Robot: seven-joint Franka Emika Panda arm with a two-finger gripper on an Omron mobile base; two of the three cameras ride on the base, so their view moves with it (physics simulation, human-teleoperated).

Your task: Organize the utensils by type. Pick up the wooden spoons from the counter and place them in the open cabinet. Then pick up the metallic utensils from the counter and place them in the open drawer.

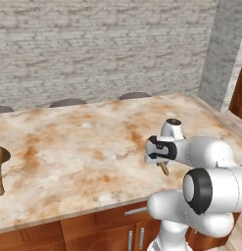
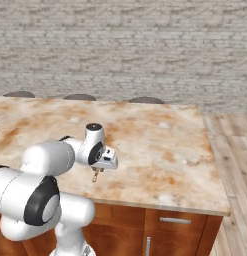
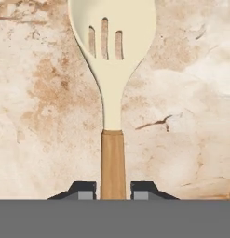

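Spoons of wood are our first job, and one of them, a slotted spoon [image 3: 111, 93] with a pale cream bowl and a tan wooden handle, runs straight up from between our two dark fingertips [image 3: 84, 189] in the hand view. Our gripper [image 3: 112, 190] has its jaws drawn in on either side of that handle with hardly any gap visible, so we judge it clamped on the spoon partway along the handle. From the base views our gripper [image 1: 160, 164] sits low over the near part of the counter [image 1: 93, 147], with a short brown stub of handle poking out beneath the hand [image 2: 96, 174]. We cannot tell whether the spoon rests on the stone or is just off it. Such a grip worries us: the long bowl end could sag or pivot between the pads on lifting, and a swing toward the cabinet might twist it loose. Farther off, near the left edge of the counter, a second wooden spoon [image 1: 0, 166] lies flat, well apart from us and not yet collected.
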